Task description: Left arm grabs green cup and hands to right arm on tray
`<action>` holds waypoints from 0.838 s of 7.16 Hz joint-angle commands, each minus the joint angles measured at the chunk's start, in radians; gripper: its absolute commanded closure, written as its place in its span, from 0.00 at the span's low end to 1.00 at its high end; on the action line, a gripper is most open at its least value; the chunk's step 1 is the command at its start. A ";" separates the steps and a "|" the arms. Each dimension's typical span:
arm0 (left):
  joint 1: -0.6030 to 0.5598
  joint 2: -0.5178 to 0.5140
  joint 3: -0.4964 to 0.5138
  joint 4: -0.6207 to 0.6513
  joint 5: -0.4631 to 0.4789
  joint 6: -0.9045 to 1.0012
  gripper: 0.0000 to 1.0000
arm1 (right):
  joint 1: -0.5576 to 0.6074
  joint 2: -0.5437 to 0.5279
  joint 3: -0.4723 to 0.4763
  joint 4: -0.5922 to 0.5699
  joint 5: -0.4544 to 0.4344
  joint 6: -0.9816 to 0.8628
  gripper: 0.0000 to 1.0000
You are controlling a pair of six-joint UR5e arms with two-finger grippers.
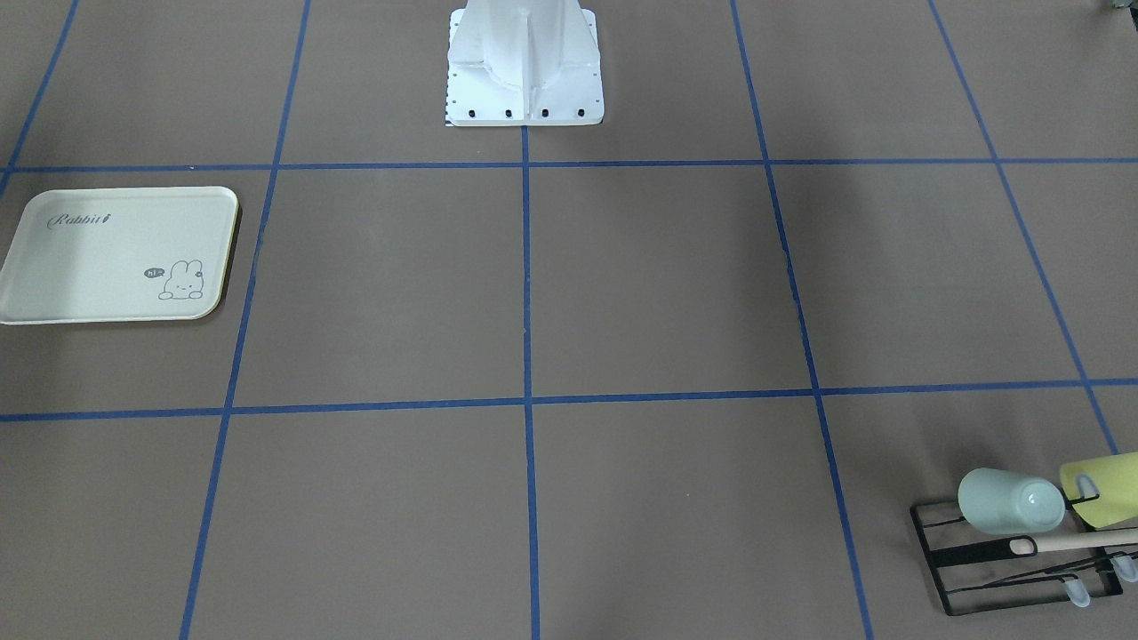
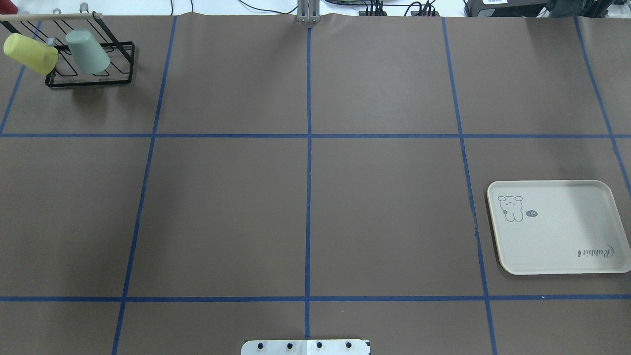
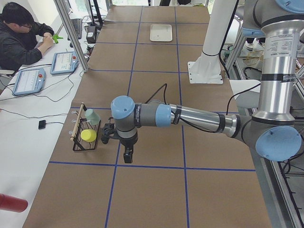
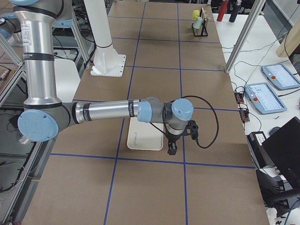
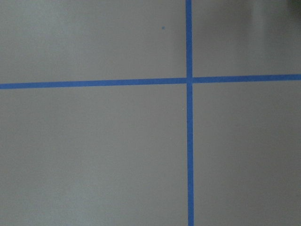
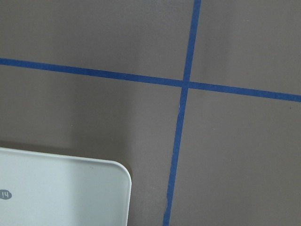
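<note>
The pale mint-green cup (image 1: 1009, 502) hangs tilted on a black wire rack (image 1: 1013, 569) at the table's far left corner; it also shows in the overhead view (image 2: 87, 52). The cream tray (image 2: 557, 227) lies flat and bare on the right side. The left gripper (image 3: 127, 156) shows only in the exterior left view, pointing down beside the rack; I cannot tell if it is open. The right gripper (image 4: 172, 149) shows only in the exterior right view, above the tray's (image 4: 140, 138) edge; I cannot tell its state. The left wrist view shows only table; the right one also shows a corner of the tray.
A yellow-green cup (image 1: 1102, 489) hangs on the same rack beside the green one, under a wooden rod (image 2: 49, 16). The white robot base (image 1: 524, 71) stands mid-table at the robot's edge. An operator (image 3: 23, 38) sits at a side desk. Blue tape lines grid the brown table.
</note>
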 commanded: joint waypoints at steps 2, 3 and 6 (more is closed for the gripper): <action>0.063 -0.214 -0.067 0.131 0.016 -0.008 0.00 | 0.000 0.001 0.002 0.000 0.001 0.000 0.01; 0.108 -0.245 -0.127 0.130 0.032 -0.037 0.00 | 0.000 0.003 0.001 0.000 0.001 0.000 0.01; 0.284 -0.264 -0.129 -0.093 0.080 -0.351 0.00 | 0.000 0.004 -0.001 0.002 -0.001 -0.002 0.01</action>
